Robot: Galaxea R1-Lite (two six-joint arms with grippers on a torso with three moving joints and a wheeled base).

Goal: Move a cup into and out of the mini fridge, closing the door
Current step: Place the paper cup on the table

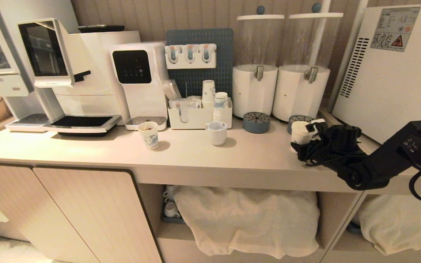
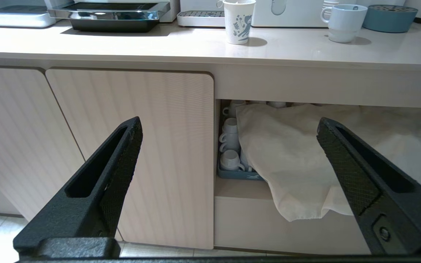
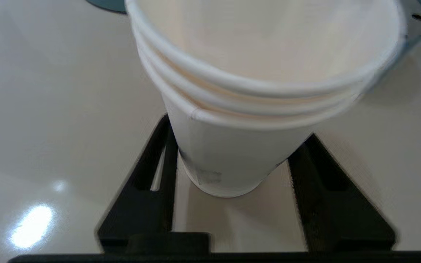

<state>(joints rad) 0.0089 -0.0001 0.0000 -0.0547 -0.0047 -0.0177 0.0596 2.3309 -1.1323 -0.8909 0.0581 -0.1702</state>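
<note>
Jaws of right gripper (image 3: 232,171): part-open, straddling tall tapered white paper cup (image 3: 228,160) near its base; contact not discernible. Cup upright on pale worktop (image 1: 196,153), beside white box-shaped mini fridge (image 1: 389,73). Left gripper (image 2: 228,164): jaws wide, empty, below worktop level.

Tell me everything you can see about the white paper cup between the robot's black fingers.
The cup is plain white paper, tall and tapered, narrow at the base, with stacked rolled rims suggesting nested cups. It looks empty and stands upright on the pale counter, at its right end near the mini fridge. The right gripper has a finger on either side of its lower part; whether they press it is unclear.
</note>
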